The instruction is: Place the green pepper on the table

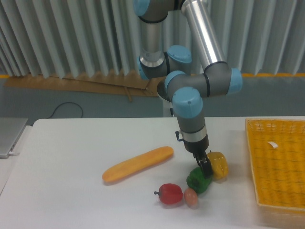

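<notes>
Sitting nearest the camera, just in front of the green pepper (198, 181), are a red round fruit (170, 193) with a stem and a small peach-coloured fruit (191, 197), the latter touching or almost touching the pepper's front. That pepper rests low on the white desk (66, 157), or close enough that no gap shows under it, which suggests the placing is at its end. Upon its top sits the tool (205, 168), pointing straight down; its dark fingers are bunched against the pepper's upper right, but I cannot tell whether they pinch it or have let go, since the pepper and the wrist hide the gap. Just right of the green pepper and touching the tool's side is the yellow pepper (218, 164), partly covered by the tool. Left of the green pepper and well apart lies a long orange vegetable (138, 164). Far right of the pepper, the yellow basket (276, 164) is cut off by the frame edge.
</notes>
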